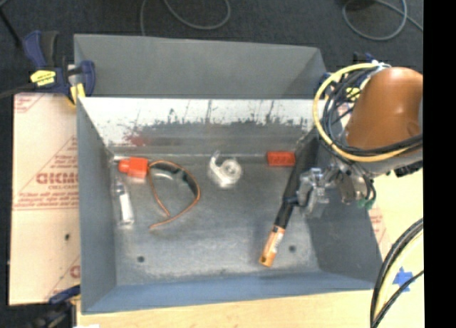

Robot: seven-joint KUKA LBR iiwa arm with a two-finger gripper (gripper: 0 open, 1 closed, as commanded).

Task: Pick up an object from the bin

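Note:
My gripper (317,185) hangs low at the right side of the bin, close to the right wall. Just left of it lies a slim black tool with a copper-orange tip (283,214), running from beside the gripper down toward the bin's front. Whether the gripper touches the tool's upper end I cannot tell. A small orange block (280,157) rests against the back wall, up and left of the gripper. Nothing can be seen held in the gripper.
A clear round piece (226,170) sits at the back middle. On the left lie a thin brown and black curved band (196,192) and a clear little bottle with an orange cap (125,198). Bare floor stretches along the front.

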